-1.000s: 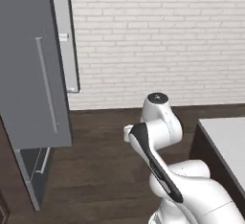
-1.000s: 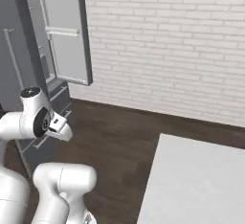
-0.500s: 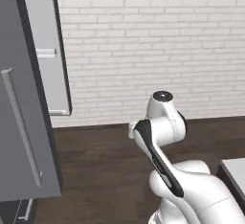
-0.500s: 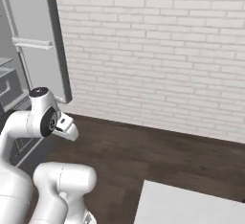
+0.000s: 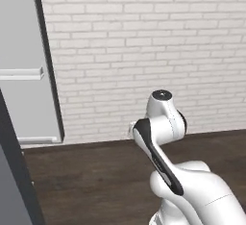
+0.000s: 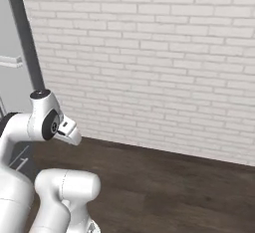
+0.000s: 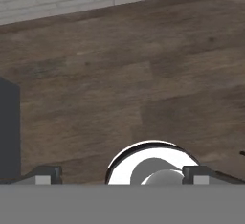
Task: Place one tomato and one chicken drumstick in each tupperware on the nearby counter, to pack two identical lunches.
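Hand view: open, empty gripper (image 7: 122, 176) over wooden floor (image 7: 124, 74).

End effector (image 7: 122, 176) empty, jaws spread wide, over dark wood floor (image 7: 119, 74) near white brick wall (image 5: 144, 36).

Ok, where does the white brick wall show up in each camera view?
Left base view: the brick wall spans the upper part, right of the grey door.
Right base view: it covers the upper two thirds, behind the arm.
Hand view: a thin slanted strip along the top edge.
Shared landmark: the dark wood floor that meets the wall's foot.
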You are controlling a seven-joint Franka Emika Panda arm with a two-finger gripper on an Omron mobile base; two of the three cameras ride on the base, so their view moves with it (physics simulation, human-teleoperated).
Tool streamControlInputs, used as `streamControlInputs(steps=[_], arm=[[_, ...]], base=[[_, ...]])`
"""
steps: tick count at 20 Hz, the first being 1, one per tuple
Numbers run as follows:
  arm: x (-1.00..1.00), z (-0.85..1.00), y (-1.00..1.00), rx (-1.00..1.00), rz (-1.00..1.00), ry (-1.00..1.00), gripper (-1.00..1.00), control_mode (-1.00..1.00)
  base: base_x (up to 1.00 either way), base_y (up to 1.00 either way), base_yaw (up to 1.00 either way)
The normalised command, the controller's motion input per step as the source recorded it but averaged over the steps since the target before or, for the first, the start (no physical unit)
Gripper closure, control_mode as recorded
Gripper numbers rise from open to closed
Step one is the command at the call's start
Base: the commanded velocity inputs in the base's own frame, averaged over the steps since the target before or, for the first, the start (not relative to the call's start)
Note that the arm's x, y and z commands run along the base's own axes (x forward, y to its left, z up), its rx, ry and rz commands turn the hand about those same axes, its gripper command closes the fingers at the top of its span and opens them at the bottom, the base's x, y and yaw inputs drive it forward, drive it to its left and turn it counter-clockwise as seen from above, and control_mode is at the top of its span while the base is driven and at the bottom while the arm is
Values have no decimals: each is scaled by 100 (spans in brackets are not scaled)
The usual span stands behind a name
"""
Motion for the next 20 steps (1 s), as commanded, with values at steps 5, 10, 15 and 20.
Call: streamControlInputs(steps=[5, 10, 15, 20], arm=[[0, 0, 0, 0, 0, 0, -100, 100], [0, 0, 0, 0, 0, 0, -100, 100], [0, 0, 0, 0, 0, 0, -100, 100], [0, 0, 0, 0, 0, 0, -100, 100]], base=[[100, -42, 31], [95, -50, 21], [88, -51, -38], [100, -34, 0]])
